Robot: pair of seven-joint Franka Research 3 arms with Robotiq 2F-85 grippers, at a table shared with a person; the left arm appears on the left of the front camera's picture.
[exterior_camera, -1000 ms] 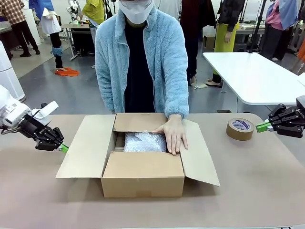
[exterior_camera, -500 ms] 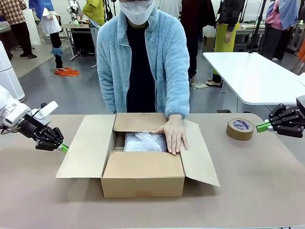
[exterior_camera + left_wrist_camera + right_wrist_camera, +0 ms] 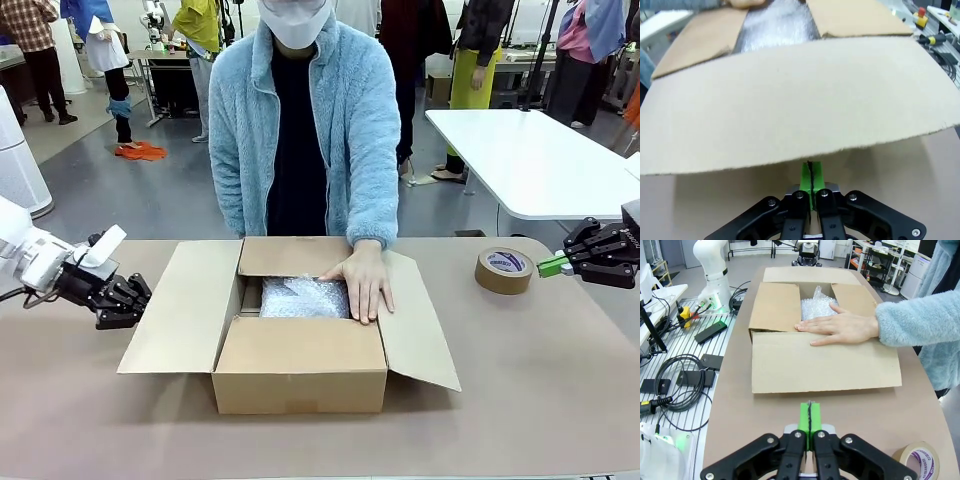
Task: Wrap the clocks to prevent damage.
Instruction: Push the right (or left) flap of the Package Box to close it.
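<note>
Front view: clocks (image 3: 300,297), in the box (image 3: 300,375) at frame centre, long axis left-right, are found right of the shut, empty left hand (image 3: 138,297), judged nearer than the shut, empty right hand (image 3: 548,266).

Object: the clocks (image 3: 300,297), seen as one bundle in whitish, translucent bubble wrap.
Pose: lying flat, pillow-like.
Place: inside the open cardboard box (image 3: 300,372).
Contact: a person's hand (image 3: 366,281) covers its right edge, possibly touching.
</note>
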